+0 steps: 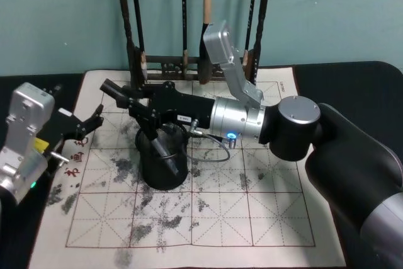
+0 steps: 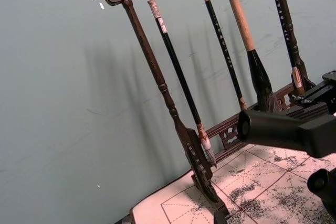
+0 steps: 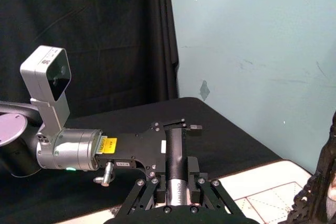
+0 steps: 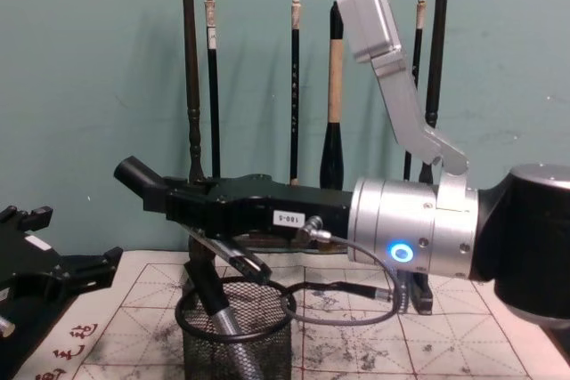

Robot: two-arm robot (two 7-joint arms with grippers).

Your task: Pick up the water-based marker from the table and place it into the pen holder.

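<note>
The pen holder, a black mesh cup, stands left of centre on the practice mat. A dark stick with a grey end leans inside it. My right gripper reaches across from the right and hovers just above the cup, shut on the water-based marker. The marker's black end juts up and to the left past the fingers; it also shows in the right wrist view and in the left wrist view. My left gripper rests open at the mat's left edge.
A tall dark wooden brush rack with hanging brushes stands behind the cup against the teal wall. The white gridded mat is ink-stained and lies on a black cloth. A thin cable loops under the right wrist.
</note>
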